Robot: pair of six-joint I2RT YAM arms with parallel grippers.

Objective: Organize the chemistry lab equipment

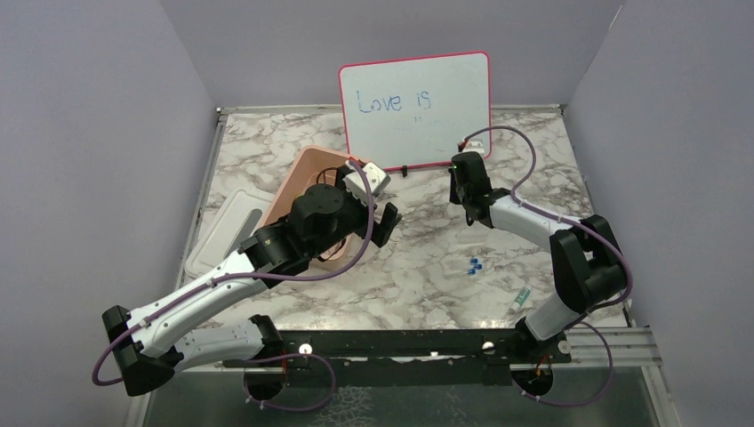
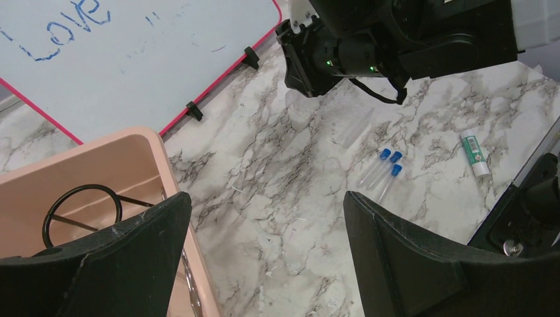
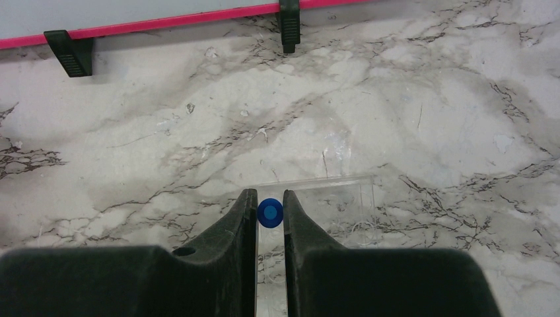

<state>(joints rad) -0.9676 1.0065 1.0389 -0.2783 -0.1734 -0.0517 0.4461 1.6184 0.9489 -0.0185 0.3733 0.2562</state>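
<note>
A: Right arm's out by the whiteboard. On the wrist view, the right fingers are clenched on a blue-capped tube, cap facing the camera and clear body running down between them.

B: Held upright for a reason, I'd say. A clear plastic piece sits on the tabletop just past the tips. I can't tell what it is, but it could be a holder for that tube.

A: And the left?

B: Left fingers are spread wide, released, nothing between them, hanging over the corner of the pink tub. My read is that they're placed to work in and out of it.

A: What's in the tub?

B: The black wire tripod stand lies on the tub's floor, ring plain to see. A thin metal strip shows against the inner wall. It may be the tongs, but it's mostly hidden. The white lid lies off on the tabletop to the tub's left, so the tub's open for loading.

A: Left to collect?

B: 3 loose tubes lie side by side mid-tabletop, and the green-labelled slim tool is nearer the right arm's base. Both are well apart from the tub, so I'd judge this about halfway
</note>
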